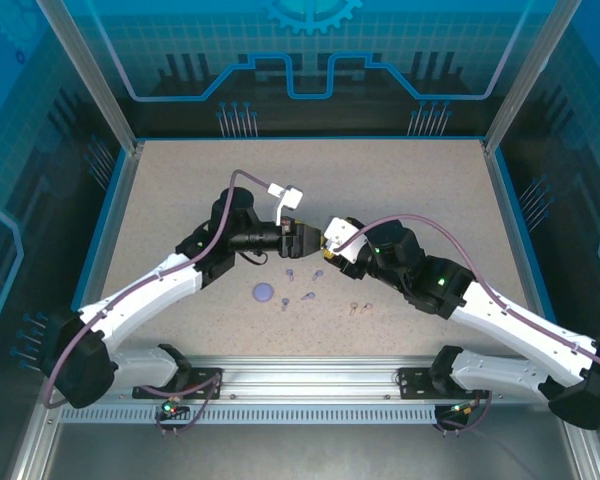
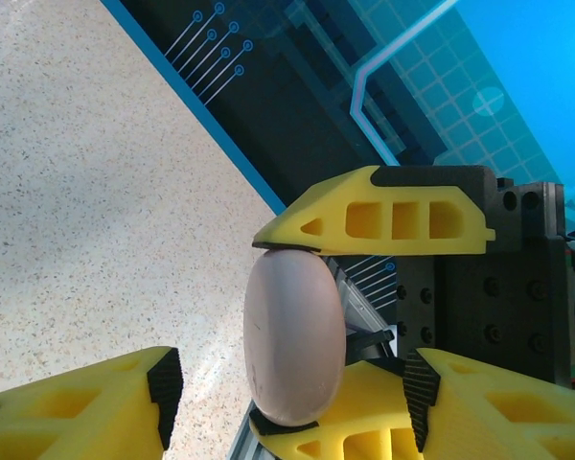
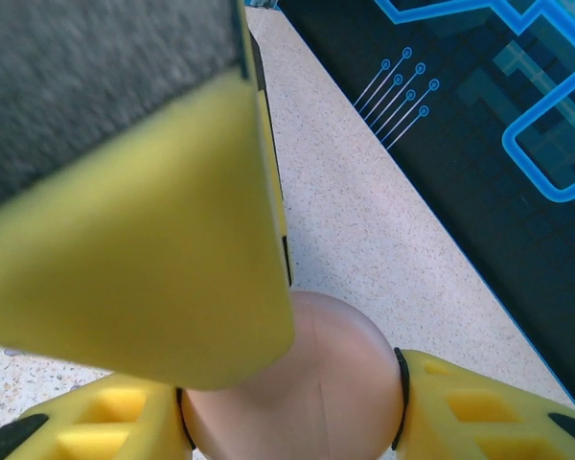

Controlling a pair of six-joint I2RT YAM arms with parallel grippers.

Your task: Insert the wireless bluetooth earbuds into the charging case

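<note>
Four tiny stemmed lavender earbuds [image 1: 307,296] and two pale pink earbuds [image 1: 360,309] lie scattered mid-table, toward the near edge of the speckled table [image 1: 180,190]. A flat round lavender case [image 1: 264,292] sits beside them. Above, the right gripper [image 3: 289,412] pinches a smooth, closed pink case [image 2: 295,345] by its rim. The left gripper [image 2: 289,383] stands half-open around that case, one yellow finger [image 2: 77,412] clear of it.

Pale pink charging case [image 2: 294,335] gripped edgewise aloft; tiny earbuds [image 1: 307,296] lie scattered below.
</note>
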